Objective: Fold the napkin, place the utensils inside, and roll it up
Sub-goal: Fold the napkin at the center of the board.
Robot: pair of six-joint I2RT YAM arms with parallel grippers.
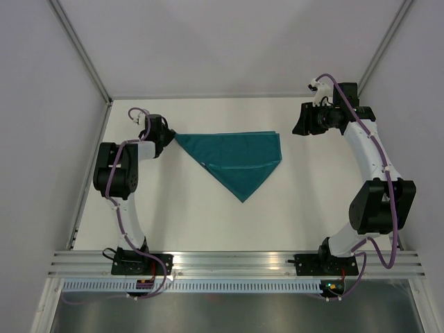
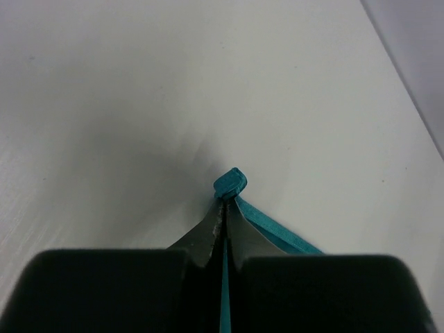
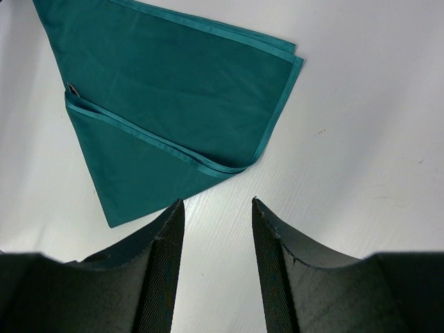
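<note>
Left claw [image 2: 223,211] clamps a corner of the napkin [image 1: 232,159]; right claw [image 3: 217,202] gapes nearby.

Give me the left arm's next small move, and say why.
Probably draw the left gripper inward over the napkin, starting the roll. It is shut on the cloth's left corner, the napkin already lies folded into a four-sided shape, and the right gripper hangs open above bare table beside the opposite corner, holding nothing.

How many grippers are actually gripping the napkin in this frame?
1. The left gripper is shut on the left corner of the napkin. The right gripper is open, apart from it beyond its right edge, holding nothing.
</note>
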